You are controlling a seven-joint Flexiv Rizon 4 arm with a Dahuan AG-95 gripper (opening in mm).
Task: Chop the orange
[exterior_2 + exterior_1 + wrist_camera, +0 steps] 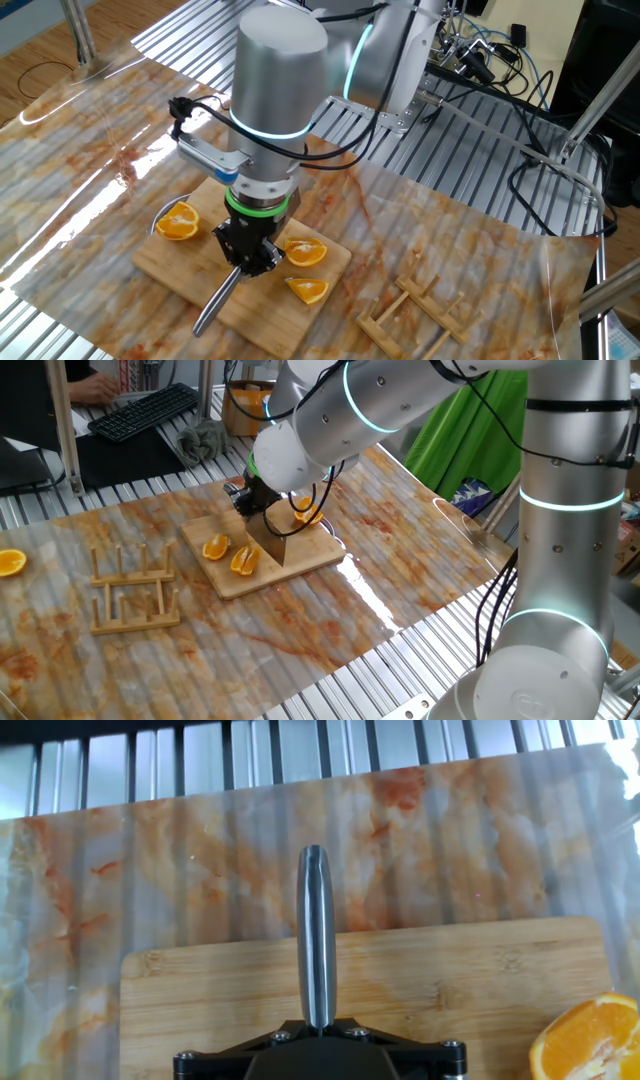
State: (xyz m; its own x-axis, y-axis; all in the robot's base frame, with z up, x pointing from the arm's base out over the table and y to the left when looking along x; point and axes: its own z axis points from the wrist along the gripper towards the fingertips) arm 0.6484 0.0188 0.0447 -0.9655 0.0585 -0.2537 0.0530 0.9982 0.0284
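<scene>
orange wedges [215,547] [244,561] lie side by side on the wooden cutting board [300,556], with a third orange piece [178,222] on the far side of the knife [317,945]. end effector [250,262] is clamped on the knife's handle, blade standing on the board between the pieces. board rests on the marbled worktop [420,550], near a wooden rack [133,592].

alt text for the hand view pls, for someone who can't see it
A gripper at the bottom edge is shut on a metal knife that points up the frame over a wooden board. Part of an orange half shows at the lower right corner, and a marbled mat lies under the board.
</scene>
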